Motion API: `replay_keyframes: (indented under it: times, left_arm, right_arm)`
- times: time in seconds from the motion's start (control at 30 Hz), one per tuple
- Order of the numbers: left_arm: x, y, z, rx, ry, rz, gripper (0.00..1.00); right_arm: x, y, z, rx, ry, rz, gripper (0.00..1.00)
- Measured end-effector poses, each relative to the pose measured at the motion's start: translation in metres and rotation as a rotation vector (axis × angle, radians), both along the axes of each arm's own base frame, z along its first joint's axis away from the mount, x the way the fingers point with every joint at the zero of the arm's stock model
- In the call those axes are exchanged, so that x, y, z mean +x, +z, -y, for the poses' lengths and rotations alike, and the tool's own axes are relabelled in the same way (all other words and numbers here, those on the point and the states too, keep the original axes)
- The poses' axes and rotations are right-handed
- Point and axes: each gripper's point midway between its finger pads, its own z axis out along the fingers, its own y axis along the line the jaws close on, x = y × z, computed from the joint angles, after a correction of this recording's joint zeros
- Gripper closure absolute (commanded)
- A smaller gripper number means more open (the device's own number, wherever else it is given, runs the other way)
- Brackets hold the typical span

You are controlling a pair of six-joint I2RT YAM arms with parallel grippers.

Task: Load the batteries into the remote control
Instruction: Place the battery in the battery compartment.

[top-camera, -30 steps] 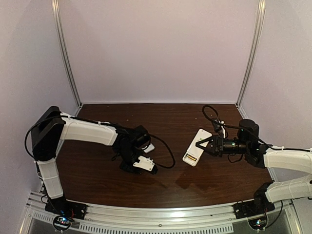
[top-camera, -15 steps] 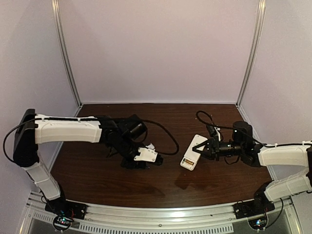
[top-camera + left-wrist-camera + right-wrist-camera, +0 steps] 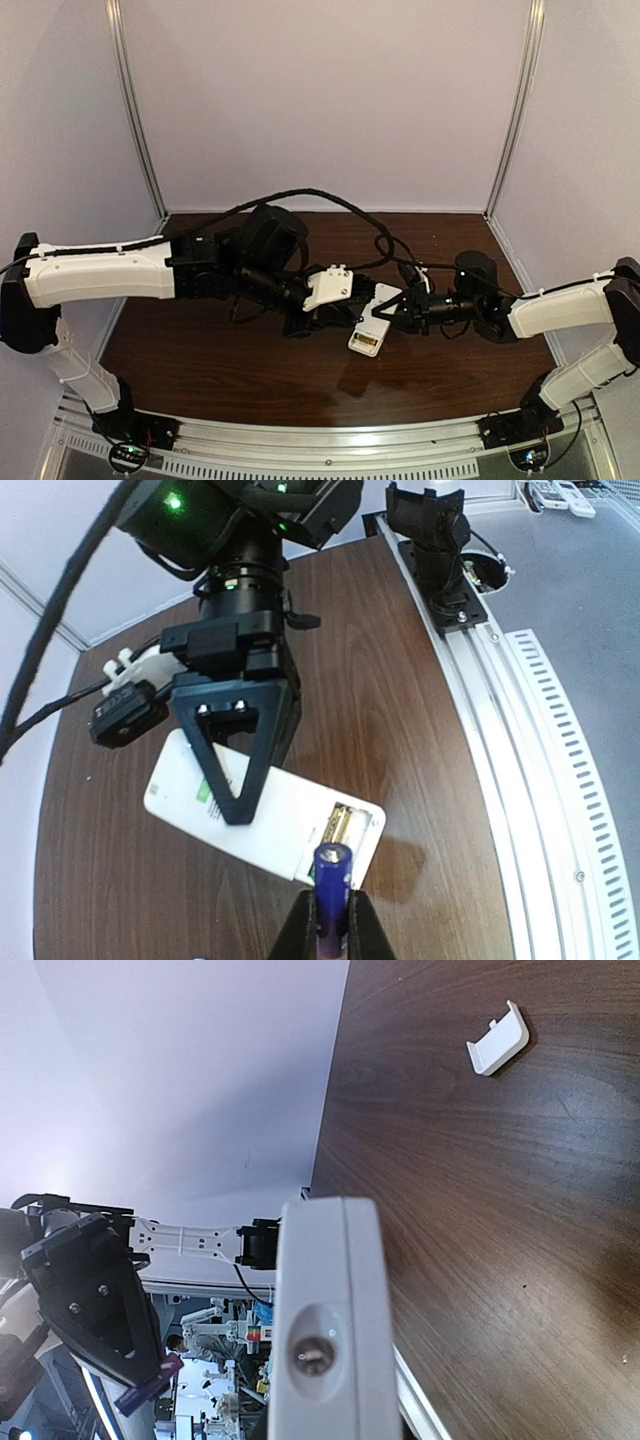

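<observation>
Blue battery (image 3: 332, 878) pinched end-up in left gripper (image 3: 332, 917), fingers closed tight on it, just at 6 o'clock of remote control's (image 3: 275, 825) open bay. Gold battery (image 3: 339, 824) already seated. Right gripper (image 3: 392, 310) clamps remote mid-body, above table (image 3: 200, 370) centre. Cover (image 3: 497, 1040) lies loose on the table.

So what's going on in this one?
The right gripper holds the remote back side up, with its battery bay open. A gold battery sits in the bay. The left gripper pinches the blue battery just off the bay's end, not yet inserted. The cover lies apart on the table.
</observation>
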Motion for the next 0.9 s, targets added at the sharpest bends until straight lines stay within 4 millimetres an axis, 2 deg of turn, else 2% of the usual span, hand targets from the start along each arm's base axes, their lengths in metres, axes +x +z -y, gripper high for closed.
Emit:
replay_keyframes:
  times: [0.2,0.43,0.9]
  left_arm:
    - [-0.010,-0.012,0.013,-0.002,-0.046,-0.025,1.00]
    - [-0.014,-0.023,0.023,0.001,-0.075,-0.044,1.00]
    - [-0.013,-0.043,0.023,0.028,-0.067,-0.051,1.00]
  right_arm:
    - [-0.006,0.006,-0.013,0.022,0.033,-0.005,1.00]
    - [-0.005,0.009,-0.019,0.051,0.037,-0.026,1.00]
    - [-0.006,0.015,-0.021,0.078,0.046,-0.022,1.00]
